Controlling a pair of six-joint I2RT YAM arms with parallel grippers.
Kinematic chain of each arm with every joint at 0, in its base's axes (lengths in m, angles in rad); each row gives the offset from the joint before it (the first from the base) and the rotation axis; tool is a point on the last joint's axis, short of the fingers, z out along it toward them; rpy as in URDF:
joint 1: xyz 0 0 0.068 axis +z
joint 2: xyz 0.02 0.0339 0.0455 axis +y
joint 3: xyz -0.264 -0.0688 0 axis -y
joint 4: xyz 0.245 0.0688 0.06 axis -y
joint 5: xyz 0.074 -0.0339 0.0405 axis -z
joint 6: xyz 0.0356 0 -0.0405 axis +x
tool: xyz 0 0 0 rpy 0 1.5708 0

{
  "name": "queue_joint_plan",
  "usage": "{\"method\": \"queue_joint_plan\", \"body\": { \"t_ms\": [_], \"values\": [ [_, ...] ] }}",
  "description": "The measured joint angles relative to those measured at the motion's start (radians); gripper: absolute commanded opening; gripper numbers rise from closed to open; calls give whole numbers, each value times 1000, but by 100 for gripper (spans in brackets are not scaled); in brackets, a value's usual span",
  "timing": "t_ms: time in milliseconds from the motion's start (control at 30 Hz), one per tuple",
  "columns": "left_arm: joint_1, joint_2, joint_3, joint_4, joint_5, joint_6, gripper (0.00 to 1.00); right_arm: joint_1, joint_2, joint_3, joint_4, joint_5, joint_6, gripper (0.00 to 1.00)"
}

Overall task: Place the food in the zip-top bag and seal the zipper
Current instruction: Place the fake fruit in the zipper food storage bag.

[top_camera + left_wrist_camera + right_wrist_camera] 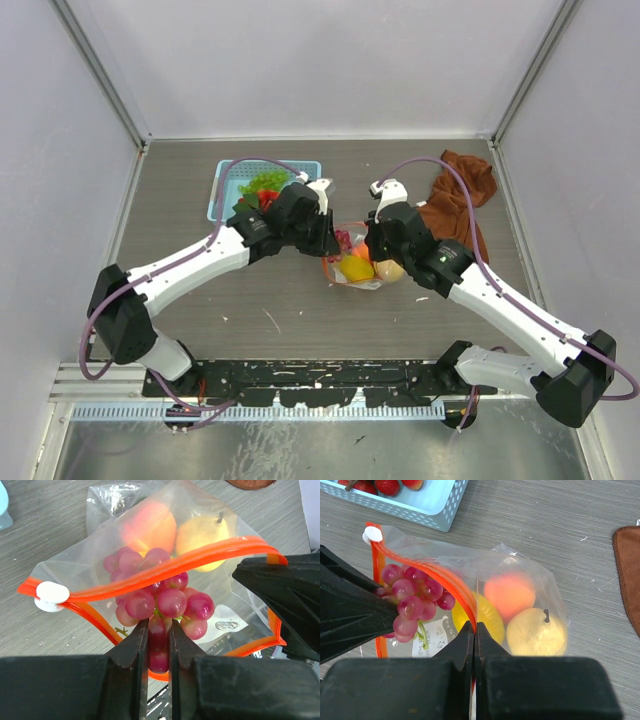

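We are holding the zip-top bag (520, 562) open – right fingers (462, 645) clenched on the zipper (447, 582), left fingers (131, 652) at nine o'clock gripping purple grapes (172, 602).

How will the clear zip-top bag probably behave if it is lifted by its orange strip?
Probably floppy: the zip-top bag is thin and creased, and its zipper bows where the right gripper pinches it. Likely to sag: the round fruits inside could roll to the low end.
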Motion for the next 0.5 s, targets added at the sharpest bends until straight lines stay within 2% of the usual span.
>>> {"method": "queue_joint_plan", "body": {
  "t_ms": [333,500],
  "values": [
    [0,34,11,25,-53,-18,38,0,0,-5,6,-6,0,0],
    [0,40,11,32,-65,-23,43,0,-5,-8,6,-6,0,0]
  ]
}}
